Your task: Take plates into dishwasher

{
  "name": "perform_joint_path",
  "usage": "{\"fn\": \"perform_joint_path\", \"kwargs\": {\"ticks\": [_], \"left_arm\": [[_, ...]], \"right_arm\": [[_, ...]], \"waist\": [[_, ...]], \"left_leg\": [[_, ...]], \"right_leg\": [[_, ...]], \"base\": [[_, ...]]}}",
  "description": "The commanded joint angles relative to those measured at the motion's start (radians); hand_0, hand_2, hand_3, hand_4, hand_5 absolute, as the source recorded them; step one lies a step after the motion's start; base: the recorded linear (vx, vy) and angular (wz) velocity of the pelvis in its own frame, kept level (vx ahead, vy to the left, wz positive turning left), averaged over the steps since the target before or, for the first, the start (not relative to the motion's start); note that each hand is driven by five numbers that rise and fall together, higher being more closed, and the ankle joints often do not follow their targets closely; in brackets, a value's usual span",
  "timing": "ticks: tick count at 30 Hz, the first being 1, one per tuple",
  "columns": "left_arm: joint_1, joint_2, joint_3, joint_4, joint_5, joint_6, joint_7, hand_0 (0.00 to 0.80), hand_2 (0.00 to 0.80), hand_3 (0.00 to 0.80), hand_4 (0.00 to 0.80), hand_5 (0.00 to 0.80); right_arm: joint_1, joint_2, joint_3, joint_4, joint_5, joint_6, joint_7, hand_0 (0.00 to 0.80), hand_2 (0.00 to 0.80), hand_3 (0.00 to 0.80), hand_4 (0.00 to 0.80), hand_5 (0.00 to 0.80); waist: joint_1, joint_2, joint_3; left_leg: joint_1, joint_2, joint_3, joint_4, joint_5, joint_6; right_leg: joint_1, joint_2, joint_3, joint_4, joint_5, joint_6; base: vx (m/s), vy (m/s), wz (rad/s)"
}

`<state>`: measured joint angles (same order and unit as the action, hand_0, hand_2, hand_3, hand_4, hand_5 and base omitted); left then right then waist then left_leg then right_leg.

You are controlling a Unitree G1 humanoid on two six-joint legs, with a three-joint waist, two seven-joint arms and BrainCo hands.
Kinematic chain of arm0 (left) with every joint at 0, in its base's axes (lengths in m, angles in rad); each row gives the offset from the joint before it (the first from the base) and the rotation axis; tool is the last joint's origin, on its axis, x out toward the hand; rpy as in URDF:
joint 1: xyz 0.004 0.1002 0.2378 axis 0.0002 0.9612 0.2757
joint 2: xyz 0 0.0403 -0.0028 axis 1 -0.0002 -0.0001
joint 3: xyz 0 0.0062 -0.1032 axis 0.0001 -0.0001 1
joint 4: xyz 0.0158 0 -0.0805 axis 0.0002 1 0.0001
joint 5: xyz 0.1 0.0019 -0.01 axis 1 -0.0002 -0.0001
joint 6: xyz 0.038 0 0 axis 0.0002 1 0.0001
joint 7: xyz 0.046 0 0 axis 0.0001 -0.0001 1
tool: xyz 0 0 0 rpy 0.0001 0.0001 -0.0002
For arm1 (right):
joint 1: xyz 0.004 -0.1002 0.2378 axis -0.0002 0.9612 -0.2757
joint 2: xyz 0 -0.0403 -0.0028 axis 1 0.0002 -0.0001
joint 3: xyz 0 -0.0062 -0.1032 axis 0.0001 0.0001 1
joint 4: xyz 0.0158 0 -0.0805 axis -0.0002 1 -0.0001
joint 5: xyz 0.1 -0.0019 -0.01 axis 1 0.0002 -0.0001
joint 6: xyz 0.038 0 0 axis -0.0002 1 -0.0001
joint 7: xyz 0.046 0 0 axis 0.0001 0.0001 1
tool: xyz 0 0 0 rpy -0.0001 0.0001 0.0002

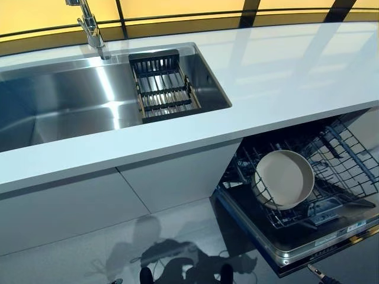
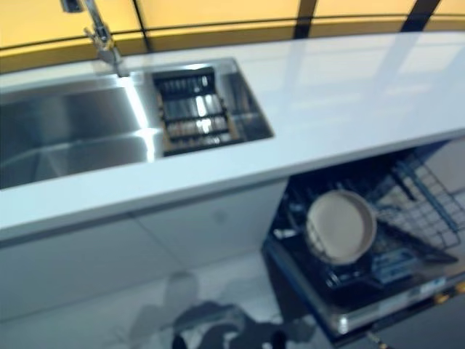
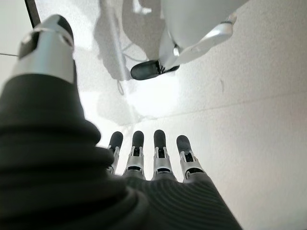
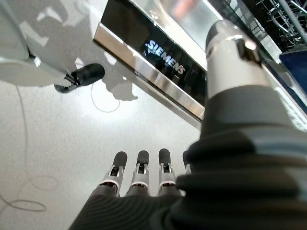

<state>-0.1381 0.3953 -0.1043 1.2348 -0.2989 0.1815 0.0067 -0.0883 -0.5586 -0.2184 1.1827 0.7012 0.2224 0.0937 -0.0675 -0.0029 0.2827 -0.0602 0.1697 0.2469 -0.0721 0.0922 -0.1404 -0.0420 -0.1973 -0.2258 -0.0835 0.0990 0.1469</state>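
Note:
A beige plate [image 1: 285, 177] stands on edge in the lower rack [image 1: 349, 160] of the open dishwasher, under the right end of the counter; it also shows in the right eye view [image 2: 340, 225]. No other plate is in view. My left hand [image 3: 135, 160] hangs over the pale floor with straight fingers and holds nothing. My right hand [image 4: 139, 175] also hangs with straight fingers, empty, close to the front edge of the lowered dishwasher door [image 4: 163, 72].
The white countertop [image 1: 284, 71] runs across the view. A steel sink [image 1: 59, 106] with a tap [image 1: 92, 26] holds a dark drainer basket [image 1: 164, 86]. The dishwasher door [image 1: 308, 242] juts out low at the right. White cabinet fronts [image 1: 71, 207] lie below the sink.

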Motion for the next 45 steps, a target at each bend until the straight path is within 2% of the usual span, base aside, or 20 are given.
{"fn": "perform_joint_path", "kwargs": {"ticks": [1, 4, 9, 12, 14, 16, 18, 20, 24, 29, 34, 38, 45], "left_arm": [[-0.061, -0.001, -0.029, 0.051, -0.016, -0.008, -0.002, 0.0, 0.0, 0.0, 0.0, 0.0], [-0.07, 0.002, -0.034, 0.05, -0.018, -0.007, -0.008, 0.0, 0.0, 0.0, 0.0, 0.0], [-0.073, -0.008, -0.046, 0.055, -0.036, -0.028, -0.024, 0.0, 0.0, 0.0, 0.0, 0.0], [-0.069, -0.026, -0.057, 0.059, -0.046, -0.051, -0.036, 0.0, 0.0, 0.0, 0.0, 0.0], [-0.065, -0.035, -0.064, 0.062, -0.05, -0.066, -0.043, 0.0, 0.0, 0.0, 0.0, 0.0], [-0.053, -0.049, -0.073, 0.061, -0.054, -0.083, -0.057, 0.0, 0.0, 0.0, 0.0, 0.0], [-0.05, -0.056, -0.076, 0.065, -0.054, -0.09, -0.064, 0.0, 0.0, 0.0, 0.0, 0.0], [-0.045, -0.068, -0.088, 0.069, -0.056, -0.101, -0.079, 0.0, 0.0, 0.0, 0.0, 0.0], [-0.045, -0.081, -0.105, 0.066, -0.054, -0.096, -0.09, 0.0, 0.0, 0.0, 0.0, 0.0], [-0.039, -0.1, -0.12, 0.062, -0.061, -0.084, -0.093, 0.0, 0.0, 0.0, 0.0, 0.0], [-0.02, -0.119, -0.13, 0.061, -0.057, -0.067, -0.098, 0.0, 0.0, 0.0, 0.0, 0.0], [-0.005, -0.126, -0.131, 0.065, -0.035, -0.057, -0.103, 0.0, 0.0, 0.0, 0.0, 0.0], [0.006, -0.142, -0.134, 0.074, -0.005, -0.04, -0.097, 0.0, 0.0, 0.0, 0.0, 0.0]], "right_arm": [[-0.068, -0.08, 0.0, 0.012, 0.077, -0.038, -0.011, 0.0, 0.0, 0.0, 0.0, 0.0], [-0.079, -0.087, -0.007, 0.006, 0.124, -0.061, -0.009, 0.0, 0.0, 0.0, 0.0, 0.0], [-0.097, -0.099, -0.04, -0.046, 0.228, -0.127, -0.028, 0.0, 0.0, 0.0, 0.0, 0.0], [-0.124, -0.131, -0.076, -0.067, 0.325, -0.223, -0.015, 0.0, 0.0, 0.0, 0.0, 0.0], [-0.14, -0.136, -0.087, -0.098, 0.384, -0.251, -0.008, 0.0, 0.0, 0.0, 0.0, 0.0], [-0.178, -0.143, -0.099, -0.152, 0.472, -0.316, 0.031, 0.0, 0.0, 0.0, 0.0, 0.0], [-0.196, -0.147, -0.103, -0.168, 0.511, -0.332, 0.072, 0.0, 0.0, 0.0, 0.0, 0.0], [-0.242, -0.152, -0.095, -0.205, 0.563, -0.361, 0.173, 0.0, 0.0, 0.0, 0.0, 0.0], [-0.33, -0.155, -0.057, -0.284, 0.655, -0.375, 0.317, 0.0, 0.0, 0.0, 0.0, 0.0], [-0.425, -0.137, 0.002, -0.38, 0.713, -0.386, 0.368, 0.0, 0.0, 0.0, 0.0, 0.0], [-0.525, -0.119, 0.064, -0.446, 0.697, -0.371, 0.402, 0.0, 0.0, 0.0, 0.0, 0.0], [-0.559, -0.098, 0.093, -0.488, 0.679, -0.367, 0.406, 0.0, 0.0, 0.0, 0.0, 0.0], [-0.577, -0.064, 0.127, -0.551, 0.636, -0.355, 0.366, 0.0, 0.0, 0.0, 0.0, 0.0]], "waist": [[-0.009, 0.006, 0.032], [-0.014, 0.017, 0.038], [-0.033, 0.057, 0.058], [-0.04, 0.092, 0.075], [-0.043, 0.108, 0.084], [-0.045, 0.134, 0.087], [-0.047, 0.146, 0.086], [-0.045, 0.168, 0.077], [-0.041, 0.196, 0.061], [-0.033, 0.221, 0.04], [-0.012, 0.242, 0.008], [0.003, 0.242, -0.015], [0.016, 0.222, -0.057]], "left_leg": [[0.004, -0.004, 0.007, 0.067, -0.053, 0.046], [-0.001, -0.005, 0.01, 0.07, -0.054, 0.045], [-0.017, -0.013, 0.014, 0.084, -0.057, 0.04], [-0.029, -0.022, 0.016, 0.093, -0.057, 0.034], [-0.033, -0.026, 0.014, 0.096, -0.059, 0.033], [-0.036, -0.038, 0.008, 0.099, -0.061, 0.031], [-0.034, -0.043, 0.006, 0.098, -0.062, 0.03], [-0.028, -0.057, 0.0, 0.095, -0.065, 0.031], [-0.019, -0.077, -0.006, 0.088, -0.066, 0.033], [-0.011, -0.1, -0.017, 0.085, -0.068, 0.038], [0.013, -0.123, -0.033, 0.08, -0.07, 0.046], [0.03, -0.128, -0.039, 0.077, -0.068, 0.047], [0.061, -0.114, -0.036, 0.069, -0.062, 0.042]], "right_leg": [[-0.068, -0.063, 0.044, 0.134, -0.036, 0.033], [-0.084, -0.069, 0.046, 0.15, -0.041, 0.033], [-0.125, -0.078, 0.06, 0.201, -0.067, 0.024], [-0.151, -0.089, 0.066, 0.233, -0.085, 0.018], [-0.163, -0.094, 0.069, 0.247, -0.09, 0.014], [-0.176, -0.101, 0.07, 0.262, -0.1, 0.008], [-0.181, -0.105, 0.07, 0.271, -0.106, 0.005], [-0.184, -0.113, 0.066, 0.277, -0.112, 0.002], [-0.182, -0.124, 0.063, 0.284, -0.122, 0.0], [-0.178, -0.132, 0.066, 0.289, -0.128, -0.001], [-0.141, -0.141, 0.06, 0.281, -0.132, -0.005], [-0.111, -0.143, 0.045, 0.269, -0.128, -0.007], [-0.057, -0.14, 0.018, 0.237, -0.118, -0.008]], "base": [[-0.055, -0.011, 0.0], [-0.046, 0.006, -0.02], [-0.046, 0.067, -0.07], [-0.055, 0.089, 0.0], [-0.056, 0.08, 0.0], [-0.049, 0.112, -0.03], [-0.02, 0.086, -0.05], [-0.001, 0.125, -0.02], [0.014, 0.115, 0.0], [0.014, 0.085, -0.11], [0.059, 0.075, -0.12], [0.079, 0.023, -0.07], [0.088, -0.008, 0.0]]}}
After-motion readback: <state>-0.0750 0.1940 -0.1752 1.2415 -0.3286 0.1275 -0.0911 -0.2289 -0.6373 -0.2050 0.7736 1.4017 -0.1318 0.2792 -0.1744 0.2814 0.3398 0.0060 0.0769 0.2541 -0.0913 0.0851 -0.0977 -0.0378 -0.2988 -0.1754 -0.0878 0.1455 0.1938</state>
